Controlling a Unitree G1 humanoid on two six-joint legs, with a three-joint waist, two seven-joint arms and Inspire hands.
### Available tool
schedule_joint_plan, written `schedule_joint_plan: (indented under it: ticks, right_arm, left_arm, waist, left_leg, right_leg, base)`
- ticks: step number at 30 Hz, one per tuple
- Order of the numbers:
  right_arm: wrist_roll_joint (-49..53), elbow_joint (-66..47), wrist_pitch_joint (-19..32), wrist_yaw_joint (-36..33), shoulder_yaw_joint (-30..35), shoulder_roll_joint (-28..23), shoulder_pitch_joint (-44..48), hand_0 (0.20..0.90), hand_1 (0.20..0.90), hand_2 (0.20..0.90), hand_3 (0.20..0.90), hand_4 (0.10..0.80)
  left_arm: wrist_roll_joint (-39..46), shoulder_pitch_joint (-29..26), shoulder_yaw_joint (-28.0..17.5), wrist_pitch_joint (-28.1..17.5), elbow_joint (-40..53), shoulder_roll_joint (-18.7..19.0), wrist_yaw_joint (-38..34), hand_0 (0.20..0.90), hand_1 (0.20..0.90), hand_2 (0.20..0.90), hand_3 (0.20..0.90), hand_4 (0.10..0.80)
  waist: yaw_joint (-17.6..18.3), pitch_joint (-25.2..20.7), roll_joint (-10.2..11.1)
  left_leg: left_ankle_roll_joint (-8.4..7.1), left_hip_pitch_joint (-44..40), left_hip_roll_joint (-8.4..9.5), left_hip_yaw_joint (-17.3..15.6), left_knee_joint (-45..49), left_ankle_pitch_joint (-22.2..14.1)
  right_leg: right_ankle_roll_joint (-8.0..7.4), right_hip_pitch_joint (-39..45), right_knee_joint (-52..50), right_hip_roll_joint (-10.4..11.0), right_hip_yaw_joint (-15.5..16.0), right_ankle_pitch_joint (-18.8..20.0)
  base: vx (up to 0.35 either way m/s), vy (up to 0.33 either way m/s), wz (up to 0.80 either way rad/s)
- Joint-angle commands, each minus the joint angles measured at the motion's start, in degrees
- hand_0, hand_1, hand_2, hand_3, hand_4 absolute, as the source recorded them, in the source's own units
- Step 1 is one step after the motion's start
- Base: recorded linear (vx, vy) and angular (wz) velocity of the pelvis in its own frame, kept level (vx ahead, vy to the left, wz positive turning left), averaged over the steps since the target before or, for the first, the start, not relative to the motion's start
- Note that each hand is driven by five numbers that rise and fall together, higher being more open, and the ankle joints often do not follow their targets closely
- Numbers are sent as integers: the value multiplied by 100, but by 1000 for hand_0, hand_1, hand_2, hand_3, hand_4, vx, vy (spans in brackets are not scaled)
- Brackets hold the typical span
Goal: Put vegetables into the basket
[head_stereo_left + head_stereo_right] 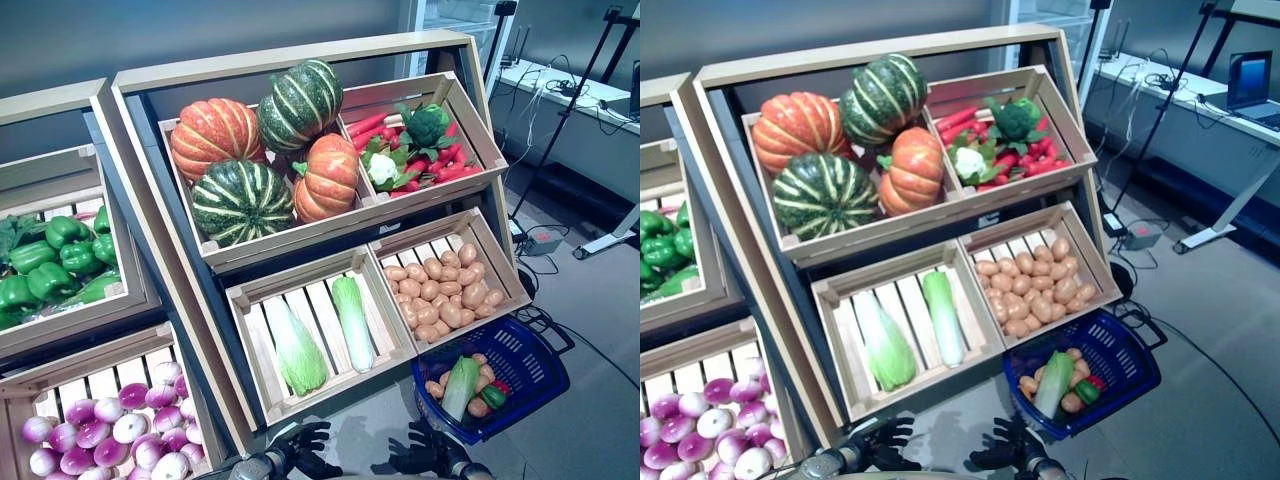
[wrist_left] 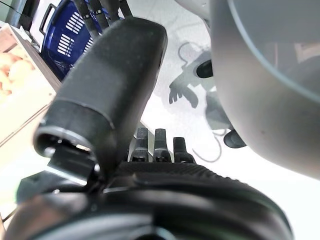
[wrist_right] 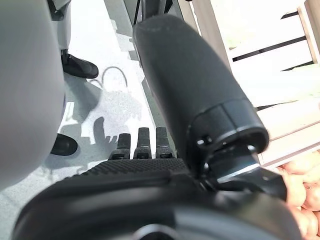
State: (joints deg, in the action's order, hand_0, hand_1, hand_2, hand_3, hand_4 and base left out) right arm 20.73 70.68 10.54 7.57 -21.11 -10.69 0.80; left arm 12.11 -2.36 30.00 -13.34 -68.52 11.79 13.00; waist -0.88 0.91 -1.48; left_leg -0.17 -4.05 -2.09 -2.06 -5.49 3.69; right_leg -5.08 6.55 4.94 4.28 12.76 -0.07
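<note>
The basket [image 1: 515, 372] is blue plastic and stands on the floor at the right foot of the wooden shelf [image 1: 300, 60]. Inside it lie a pale green cabbage [image 1: 461, 386], a few potatoes [image 1: 478, 406], a small green pepper [image 1: 493, 396] and something red that is too small to name. Just above the basket, in the lower right crate [image 1: 505, 262] of the shelf, there is a heap of potatoes [image 1: 440, 293]. The crate beside it, on the left, holds two long cabbages [image 1: 353, 322], lying apart from each other on the slats.

In the upper row, four pumpkins [image 1: 262, 150] fill the left crate, two orange and two dark green with stripes. The right crate there holds red chillies [image 1: 447, 165], a broccoli [image 1: 427, 123] and a cauliflower [image 1: 382, 168]. A second shelf on the left side carries green peppers [image 1: 50, 262] above and purple and white onions [image 1: 115, 430] below.

Both hands are low at the front edge of the scene, over the floor and away from the vegetables. The left hand [image 1: 305, 447] has its fingers spread and relaxed, and it holds nothing. The right hand [image 1: 425, 452] is near the basket but does not touch it; its fingers are also apart and empty.
</note>
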Motion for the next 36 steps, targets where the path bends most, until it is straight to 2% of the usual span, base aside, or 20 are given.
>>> schedule_joint_plan:
  ticks: [1,5,7,9,13,16,18,20,23,25,26,27,28,29,30,31,33,35,36]
  right_arm:
    - [166,91,144,183,-199,31,408,900,900,900,900,800]
    - [162,99,126,162,-218,30,415,900,900,900,900,800]
    - [148,82,83,143,-215,27,428,900,900,900,900,800]
    - [137,91,61,122,-228,-8,453,900,900,900,900,800]
    - [107,19,-33,119,-226,-87,488,900,900,900,900,800]
    - [116,-50,-130,115,-237,-196,550,900,900,900,900,800]
    - [111,-76,-139,134,-228,-233,550,900,900,900,900,800]
    - [104,-127,-170,108,-221,-239,533,900,900,900,900,800]
    - [145,-205,-206,55,-203,-265,488,900,900,900,900,800]
    - [180,-277,-204,-5,-183,-273,402,900,900,900,900,800]
    - [202,-310,-189,-41,-166,-273,348,900,900,900,900,800]
    - [209,-317,-171,-46,-151,-276,321,900,900,900,900,800]
    - [230,-332,-145,-60,-129,-286,288,900,900,900,900,800]
    - [248,-336,-130,-72,-122,-291,273,900,900,900,900,800]
    - [248,-336,-130,-72,-122,-291,273,900,900,900,900,800]
    - [370,-299,-42,-107,-95,-333,220,900,900,900,900,800]
    - [376,-246,6,-98,-78,-378,200,900,900,900,900,800]
    - [356,-208,25,-73,-88,-413,190,900,900,900,900,800]
    - [302,-170,50,-45,-138,-461,159,900,900,900,900,800]
  left_arm:
    - [-4,-290,66,-402,-126,-180,69,900,900,900,900,800]
    - [-19,-314,91,-450,-102,-185,171,900,900,900,900,800]
    - [-181,-319,166,-769,-54,-172,165,900,900,900,900,800]
    - [309,-377,228,-1119,136,-116,503,900,900,900,900,800]
    - [1074,-428,323,-1377,529,-28,1148,900,900,900,900,800]
    - [2090,-468,264,-1151,1467,175,2041,900,900,900,900,800]
    - [2492,-482,173,-1172,1858,256,2343,900,900,900,900,800]
    - [2682,-510,111,-1086,2289,358,2359,900,900,900,900,800]
    - [2733,-573,-20,-1313,2940,544,2011,900,900,900,900,800]
    - [2336,-659,-172,-1507,3469,765,1240,900,900,900,900,800]
    - [1703,-696,-291,-1749,3710,884,596,900,900,900,900,800]
    - [1441,-749,-336,-1781,3848,979,348,900,900,900,900,800]
    - [765,-802,-402,-1883,4031,1108,-110,900,900,900,900,800]
    - [401,-817,-425,-1896,4123,1169,-434,900,900,900,900,800]
    - [401,-817,-425,-1896,4123,1169,-434,900,900,900,900,800]
    - [-1243,-998,-465,-1862,4350,1514,-1712,900,900,900,900,800]
    - [-2739,-1211,-353,-1535,4434,1858,-2701,900,900,900,900,800]
    - [-3492,-1351,-225,-1405,4391,2044,-3189,900,900,900,900,800]
    - [-4406,-1557,-59,-1055,4351,2263,-3672,900,900,900,900,800]
  waist:
    - [-13,176,159]
    - [-3,187,154]
    - [13,201,146]
    - [25,220,117]
    - [23,248,74]
    - [-18,285,23]
    - [-29,290,12]
    - [-46,288,-1]
    - [-74,293,-16]
    - [-102,287,-26]
    - [-118,290,-32]
    - [-127,289,-35]
    - [-139,290,-40]
    - [-144,288,-42]
    - [-144,288,-42]
    - [-160,275,-69]
    - [-135,263,-91]
    - [-108,254,-94]
    - [-51,242,-104]
  left_leg:
    - [-99,-221,100,-227,49,-454]
    - [-110,-233,84,-246,49,-455]
    - [-118,-227,75,-250,49,-447]
    - [-132,-226,70,-241,49,-445]
    - [-137,-217,65,-224,49,-437]
    - [-160,-205,46,-182,49,-421]
    - [-172,-202,39,-166,49,-414]
    - [-182,-200,36,-150,49,-409]
    - [-191,-181,35,-118,49,-394]
    - [-193,-165,39,-94,49,-382]
    - [-196,-162,42,-87,49,-371]
    - [-195,-159,45,-81,49,-370]
    - [-195,-148,48,-70,49,-360]
    - [-196,-144,49,-62,49,-356]
    - [-196,-144,49,-62,49,-356]
    - [-195,-137,66,-37,49,-353]
    - [-190,-138,78,-28,49,-353]
    - [-191,-150,85,-40,49,-361]
    - [-193,-169,87,-66,49,-373]
  right_leg:
    - [-118,-32,-26,144,-275,245]
    - [-108,-27,-32,131,-276,228]
    - [-104,-38,-41,122,-293,229]
    - [-96,-38,-40,102,-327,217]
    - [-90,-41,-34,90,-349,213]
    - [-70,-36,-28,85,-328,208]
    - [-63,-36,-34,86,-312,208]
    - [-63,-32,-37,97,-293,201]
    - [-59,-33,-39,110,-262,195]
    - [-58,-29,-40,123,-241,185]
    - [-55,-24,-48,135,-221,177]
    - [-53,-22,-50,139,-214,172]
    - [-48,-26,-54,144,-207,167]
    - [-46,-27,-55,146,-204,163]
    - [-46,-27,-55,146,-204,163]
    - [-33,-20,-63,147,-197,137]
    - [-32,-19,-74,146,-207,128]
    - [-35,-5,-76,145,-219,116]
    - [-38,-1,-99,143,-237,93]
  base:
    - [0,0,0]
    - [0,0,0]
    - [0,0,0]
    - [0,0,0]
    - [0,0,0]
    - [-9,5,-2]
    - [0,0,0]
    - [0,0,0]
    - [0,0,0]
    - [6,1,2]
    - [12,5,4]
    - [12,8,6]
    - [9,6,6]
    - [6,4,7]
    - [27,28,5]
    - [45,36,2]
    - [67,32,2]
    - [98,29,2]
    - [127,42,1]
